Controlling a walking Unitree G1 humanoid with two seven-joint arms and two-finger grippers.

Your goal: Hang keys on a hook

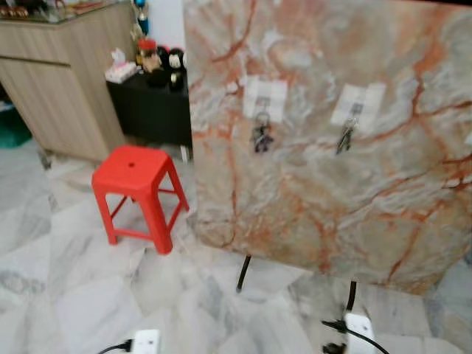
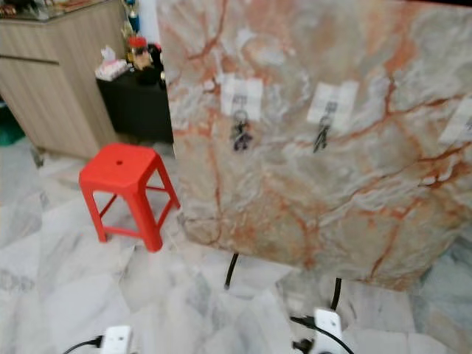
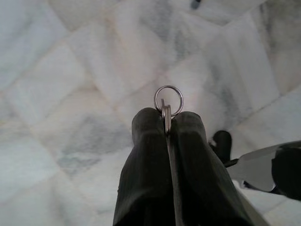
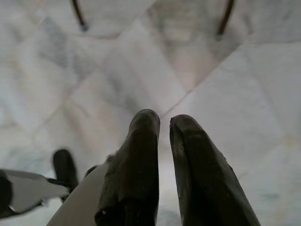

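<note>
From the head views, a marble panel point(image 1: 332, 147) stands on thin black legs over the marble floor point(image 1: 66, 295), with white hook pads stuck on it: one hook point(image 1: 264, 98) already carries a bunch of keys point(image 1: 261, 137), another hook point(image 1: 357, 108) a second bunch point(image 1: 344, 137), and a third pad point(image 2: 459, 122) sits at the panel's far right edge. A red stool point(image 1: 137, 188) stands left of the panel. In the left wrist view, the left gripper point(image 3: 167, 123) has its jaws closed on a key point(image 3: 166, 117), its ring point(image 3: 168, 100) poking clear above the fingertips. In the right wrist view, the right gripper point(image 4: 163, 123) hangs over the floor with jaws slightly parted, holding nothing. The pinch is thin, so I judge the key could twist or slip when the ring meets a hook.
</note>
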